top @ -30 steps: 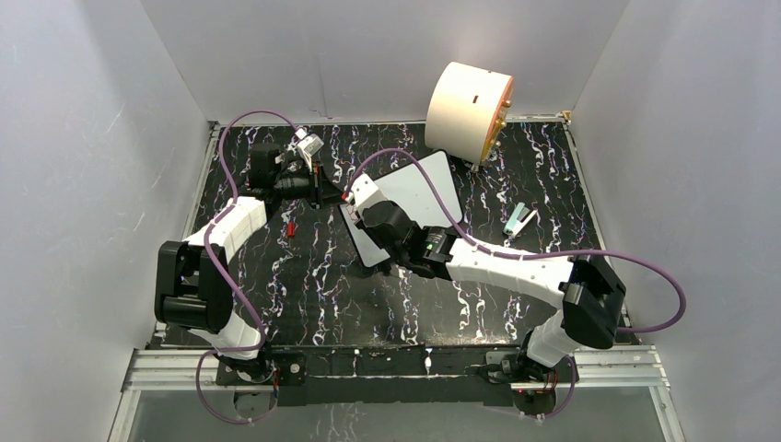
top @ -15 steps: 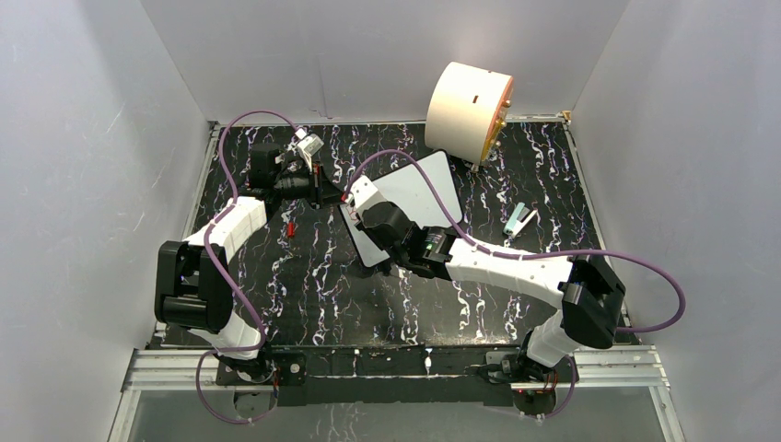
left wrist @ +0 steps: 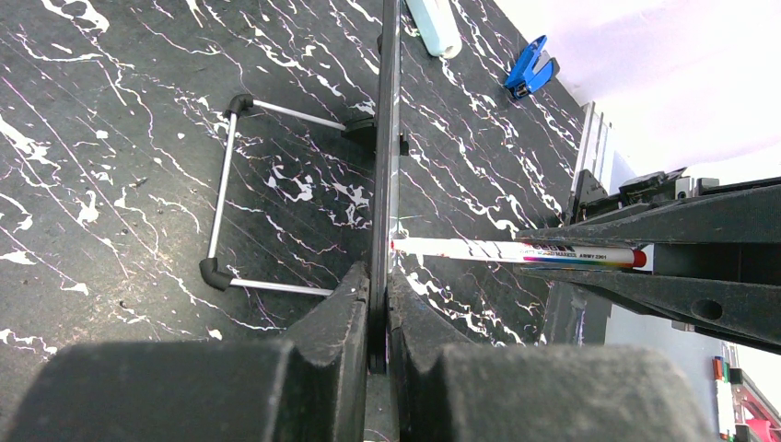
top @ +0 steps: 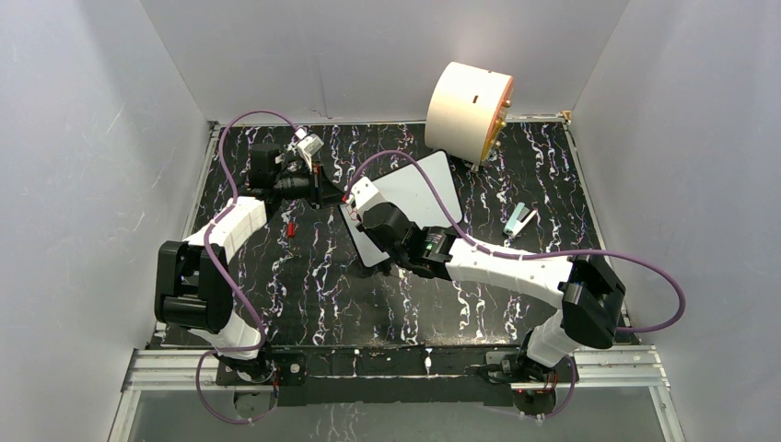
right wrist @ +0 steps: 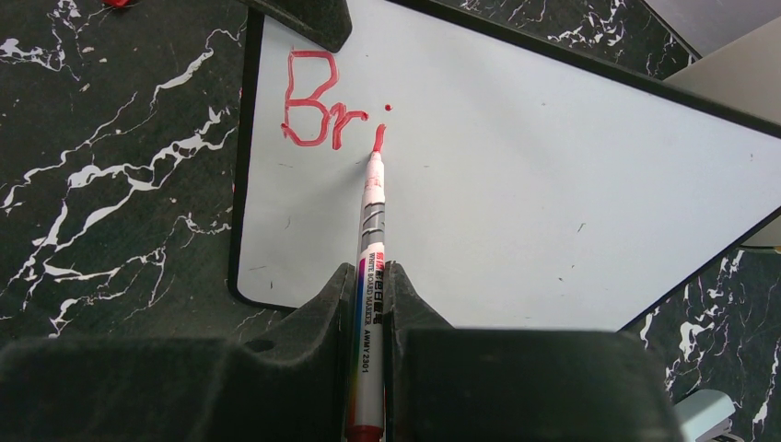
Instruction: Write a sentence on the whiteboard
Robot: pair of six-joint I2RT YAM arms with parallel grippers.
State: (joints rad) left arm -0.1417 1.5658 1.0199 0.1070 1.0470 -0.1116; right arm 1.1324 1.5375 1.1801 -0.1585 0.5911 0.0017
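Your right arm [top: 502, 262] rises from its base to a raised elbow on the right. From there it stretches low and leftward across the table [top: 304, 304], with the wrist bent toward the far side. Your right gripper [right wrist: 373, 276] is clamped tight on a marker [right wrist: 370, 239], with the barrel pinched between the two fingers and its red end cap behind them. The marker's long axis runs straight out ahead of the fingers. Its tip points forward and meets the face of the whiteboard [right wrist: 534, 184] at the foot of the last red stroke.

The sentence [right wrist: 327, 115] so far reads "Bri". It lies just ahead of the tip and a little to its left, and the line of letters runs crosswise to the marker.

Your left arm [top: 235, 226] reaches away from its base along the left side, then turns its wrist right toward the board. Your left gripper [left wrist: 378, 285] is closed on the whiteboard's rim, which it sees edge-on as a thin dark line running straight ahead between the fingers. A wire stand [left wrist: 221, 189] sits to the left of that line, its rods reaching up to the board's back. The marker comes in from the right.

From the right gripper, the board's nearest rounded corner is just ahead and to the left. Its long axis runs off to the right and slightly back, and the clamping left finger sits at the far left corner.
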